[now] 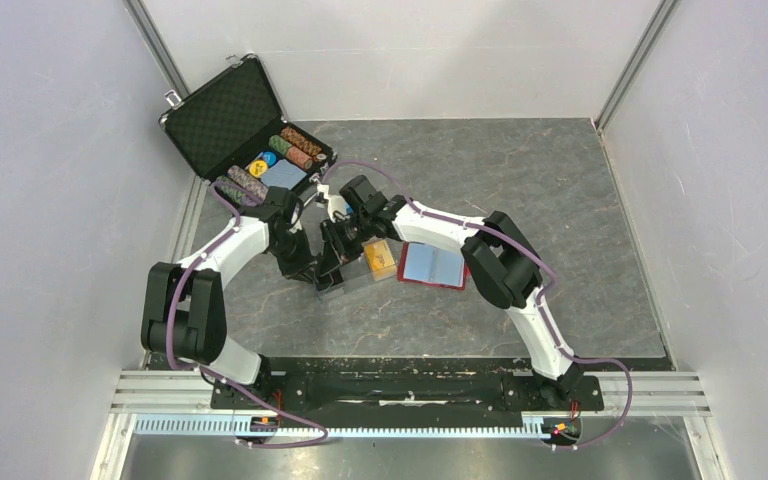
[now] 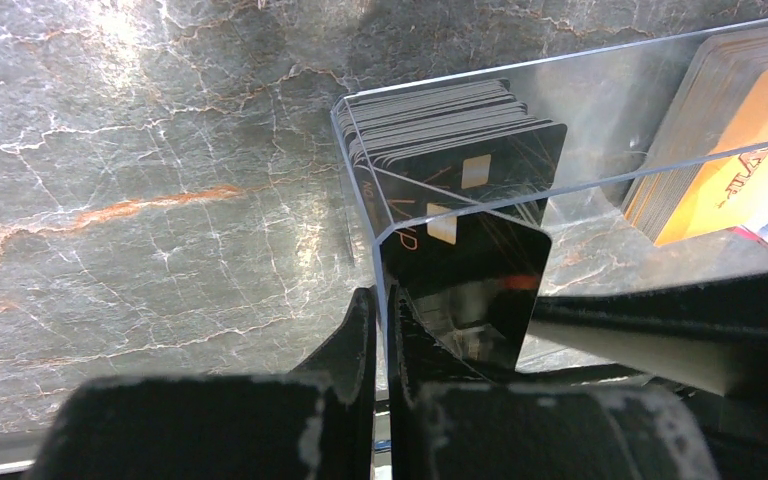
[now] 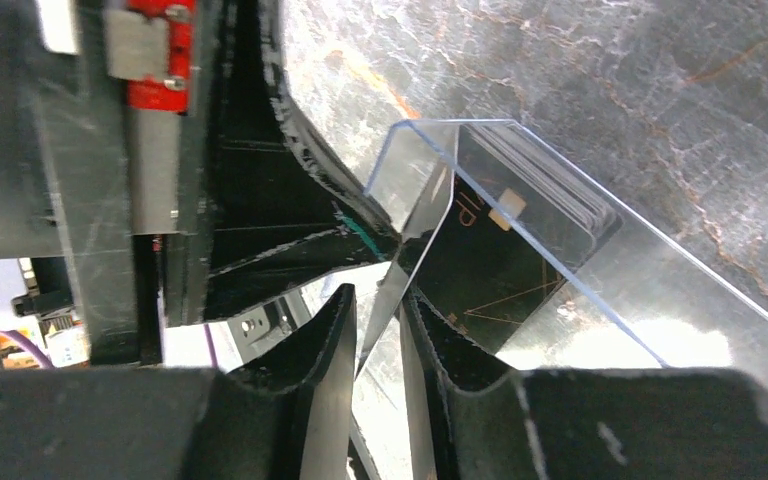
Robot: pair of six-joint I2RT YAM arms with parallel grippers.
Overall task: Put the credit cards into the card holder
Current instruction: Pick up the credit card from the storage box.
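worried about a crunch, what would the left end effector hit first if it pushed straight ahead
Probably the leaning black plastic card inside the clear plastic box whose wall the left end effector grips; depth is unclear.

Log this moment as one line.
left end effector: shut on clear box wall | right end effector: astride black card, grip unclear | black cards: in box | card holder: open

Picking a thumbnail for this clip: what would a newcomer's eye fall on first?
The two arms meeting mid-table: the left claw pinches the wall of a clear box holding black cards, and the right claw straddles a black card. Just right of them lies the open red wallet beside orange cards; the open chip case sits in the far left corner.
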